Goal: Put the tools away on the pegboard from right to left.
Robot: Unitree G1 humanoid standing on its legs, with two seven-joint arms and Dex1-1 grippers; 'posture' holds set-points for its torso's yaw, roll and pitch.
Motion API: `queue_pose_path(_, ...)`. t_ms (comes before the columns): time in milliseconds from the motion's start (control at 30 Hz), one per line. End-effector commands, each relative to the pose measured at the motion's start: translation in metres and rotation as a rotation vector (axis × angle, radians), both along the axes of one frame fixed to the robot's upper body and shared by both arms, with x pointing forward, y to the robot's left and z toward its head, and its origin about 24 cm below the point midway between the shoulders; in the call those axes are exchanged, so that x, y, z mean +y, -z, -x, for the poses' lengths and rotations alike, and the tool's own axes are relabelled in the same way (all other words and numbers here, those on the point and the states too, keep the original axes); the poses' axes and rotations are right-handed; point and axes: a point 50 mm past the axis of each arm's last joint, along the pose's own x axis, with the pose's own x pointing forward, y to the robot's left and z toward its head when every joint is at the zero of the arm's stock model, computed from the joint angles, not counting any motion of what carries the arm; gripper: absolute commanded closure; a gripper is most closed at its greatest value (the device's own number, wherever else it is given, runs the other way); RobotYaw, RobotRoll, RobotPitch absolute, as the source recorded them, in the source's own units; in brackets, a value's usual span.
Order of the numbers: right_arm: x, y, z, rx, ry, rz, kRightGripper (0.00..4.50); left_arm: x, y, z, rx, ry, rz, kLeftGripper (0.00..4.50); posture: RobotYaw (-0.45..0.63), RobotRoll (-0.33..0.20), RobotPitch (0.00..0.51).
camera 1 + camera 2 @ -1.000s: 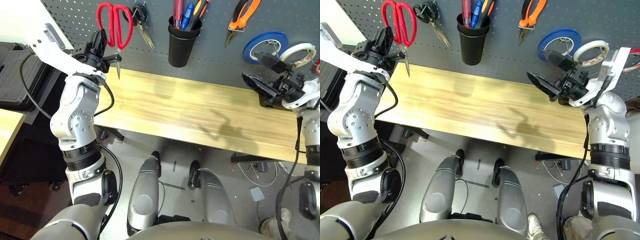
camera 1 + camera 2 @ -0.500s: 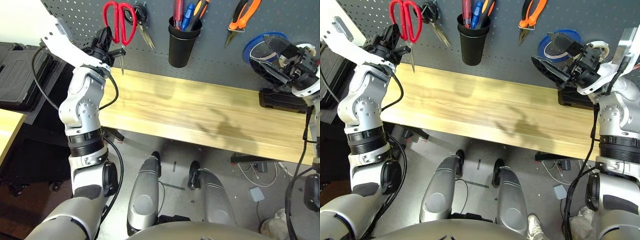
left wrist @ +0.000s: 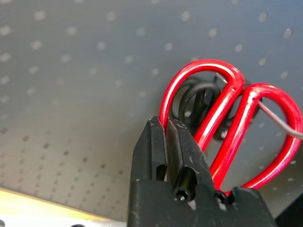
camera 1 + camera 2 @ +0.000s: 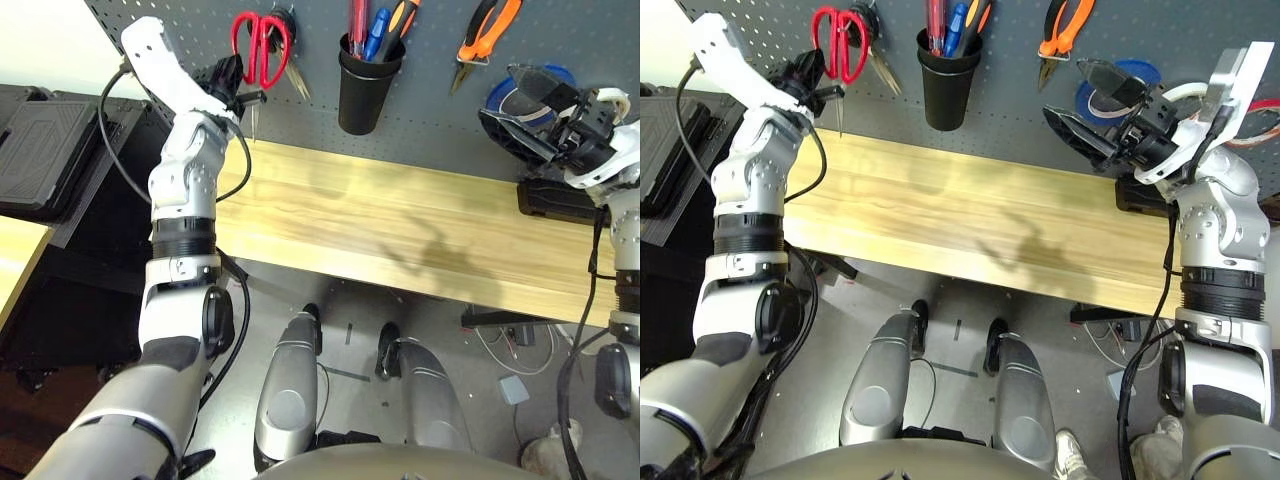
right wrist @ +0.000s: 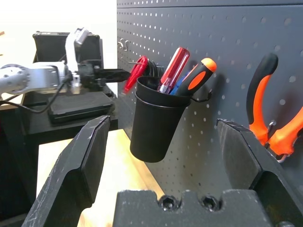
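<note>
Already the orange-handled pliers (image 4: 485, 32) hang at the head view's upper right, the red-handled screwdriver (image 4: 357, 25) stands in the black cup (image 4: 366, 85), and the red-handled scissors (image 4: 262, 48), upper left against the pegboard (image 4: 440, 110), are on their hook. Left wrist view: the left gripper (image 3: 166, 137) is clamped on one red loop. Right wrist view: the right gripper (image 5: 168, 151) gapes wide, empty.

Light wooden benchtop (image 4: 400, 215), long, with its far edge against the wall panel. Grey concrete floor (image 4: 360, 335) below its near edge, with loose cables (image 4: 510, 350). Black cases (image 4: 40, 150) on a dark stand off the benchtop's left end. White wall (image 4: 50, 40) beyond.
</note>
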Motion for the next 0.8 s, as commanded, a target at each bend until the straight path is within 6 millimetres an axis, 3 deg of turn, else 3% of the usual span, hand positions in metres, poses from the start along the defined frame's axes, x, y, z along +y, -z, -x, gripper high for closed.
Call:
queue_pose_path(33, 0.005, 0.002, 0.0, -0.022, 0.01, 0.039, 0.0, -0.003, 0.022, -0.006, 0.069, 0.013, -0.106, 3.57, 0.14, 0.0, 0.256)
queue_pose_path(300, 0.011, 0.013, -0.002, -0.004, 0.036, 0.004, 0.0, 0.009, 0.057, 0.01, 0.065, -0.001, -0.19, 0.47, 0.15, 0.0, 0.258)
queue_pose_path(367, 0.011, 0.019, -0.003, 0.011, 0.055, 0.0, 0.0, 0.012, 0.069, 0.019, 0.081, -0.001, -0.202, 0.02, 0.16, 0.0, 0.26)
queue_pose_path(567, 0.002, 0.051, -0.007, 0.119, 0.229, -0.004, 0.0, 0.021, 0.107, 0.053, 0.154, -0.002, -0.176, 0.02, 0.18, 0.0, 0.265)
queue_pose_path(800, -0.019, 0.096, -0.009, 0.256, 0.622, -0.039, 0.0, 0.032, 0.143, 0.085, 0.187, -0.064, -0.229, 0.02, 0.17, 0.0, 0.255)
